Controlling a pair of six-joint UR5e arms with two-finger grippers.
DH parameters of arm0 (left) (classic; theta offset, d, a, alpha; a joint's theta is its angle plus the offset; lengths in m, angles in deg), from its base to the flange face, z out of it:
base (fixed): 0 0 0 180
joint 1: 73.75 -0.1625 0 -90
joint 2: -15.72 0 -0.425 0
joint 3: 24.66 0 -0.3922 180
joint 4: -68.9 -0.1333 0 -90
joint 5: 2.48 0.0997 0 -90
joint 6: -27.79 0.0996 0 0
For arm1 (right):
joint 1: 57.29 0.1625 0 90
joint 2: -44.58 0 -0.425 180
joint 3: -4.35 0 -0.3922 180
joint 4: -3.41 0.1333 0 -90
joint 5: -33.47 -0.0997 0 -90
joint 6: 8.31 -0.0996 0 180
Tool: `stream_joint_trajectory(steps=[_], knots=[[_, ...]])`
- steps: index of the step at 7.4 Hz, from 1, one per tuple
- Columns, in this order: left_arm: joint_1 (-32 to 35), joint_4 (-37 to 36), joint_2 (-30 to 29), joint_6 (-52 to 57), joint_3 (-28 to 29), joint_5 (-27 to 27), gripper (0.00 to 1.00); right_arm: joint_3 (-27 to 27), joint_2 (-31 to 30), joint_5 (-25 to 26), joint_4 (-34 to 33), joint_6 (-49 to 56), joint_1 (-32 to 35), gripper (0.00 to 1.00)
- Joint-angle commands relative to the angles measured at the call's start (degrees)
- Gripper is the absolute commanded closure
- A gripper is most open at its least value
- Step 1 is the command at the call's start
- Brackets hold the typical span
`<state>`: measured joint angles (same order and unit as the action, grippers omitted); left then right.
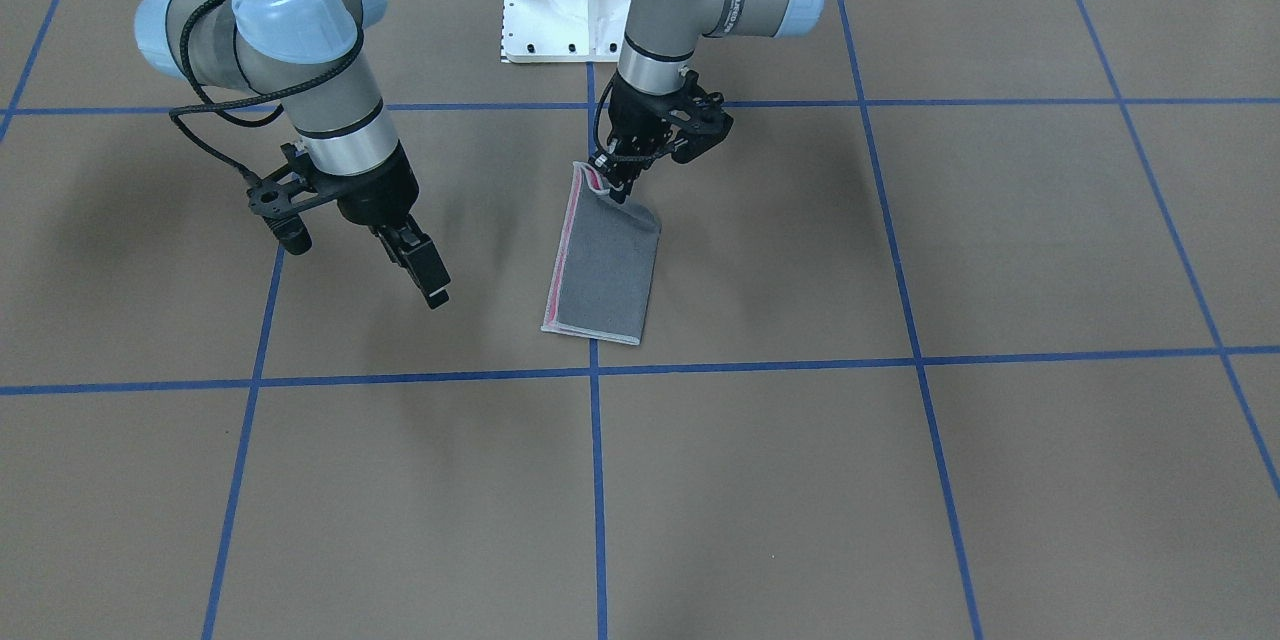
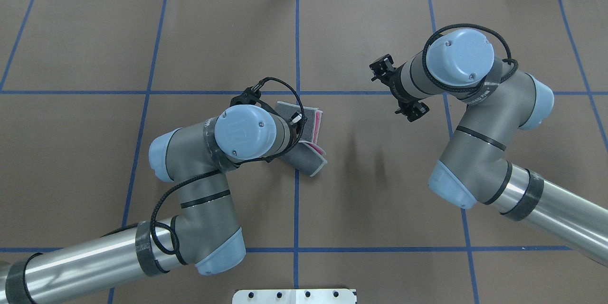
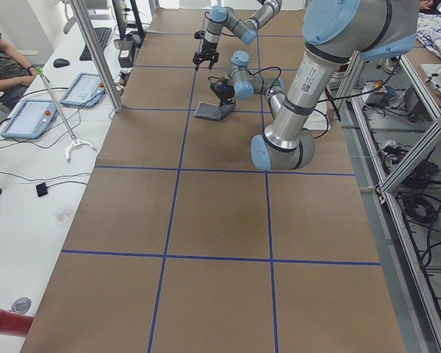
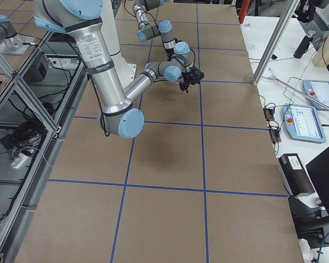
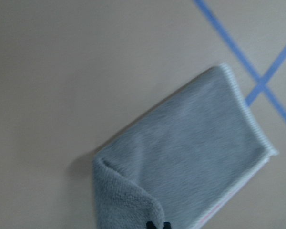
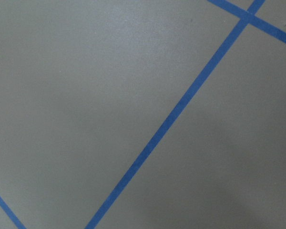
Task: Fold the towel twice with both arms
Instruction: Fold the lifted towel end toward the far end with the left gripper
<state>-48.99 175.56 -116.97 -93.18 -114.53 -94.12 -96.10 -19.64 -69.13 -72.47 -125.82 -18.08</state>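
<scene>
The left fingers [image 1: 618, 182] pinch one corner of the towel [image 1: 605, 270]. The right fingers [image 1: 425, 270] hang aside; they are wide open.

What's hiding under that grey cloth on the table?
Along one long edge of the towel a pink strip of the lower layer peeks out. Everything else beneath is covered by the grey top face. The left gripper pinches one raised corner.

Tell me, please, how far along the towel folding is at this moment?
Done: the first fold; the grey-and-pink terry towel lies as a doubled narrow strip. In hand: the left hand pinches its raised corner nearest the robot. Left: the second fold, end over end; the right hand hangs clear, off the cloth.
</scene>
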Motion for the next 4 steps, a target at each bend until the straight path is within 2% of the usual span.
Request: stream_joint_trajectory(steps=[1, 2, 4], knots=[[2.8, 6.1, -2.7, 0.0, 7.6, 0.1, 1.0, 0.2, -0.6, 0.0, 0.0, 0.2, 0.0, 0.0], [3.7, 8.5, -4.0, 0.0, 11.0, 0.0, 1.0, 0.4, -0.7, 0.0, 0.0, 0.3, 0.0, 0.0], [4.9, 9.5, -4.4, 0.0, 11.8, 0.0, 1.0, 0.6, -0.7, 0.1, 0.0, 0.2, -0.2, 0.0]])
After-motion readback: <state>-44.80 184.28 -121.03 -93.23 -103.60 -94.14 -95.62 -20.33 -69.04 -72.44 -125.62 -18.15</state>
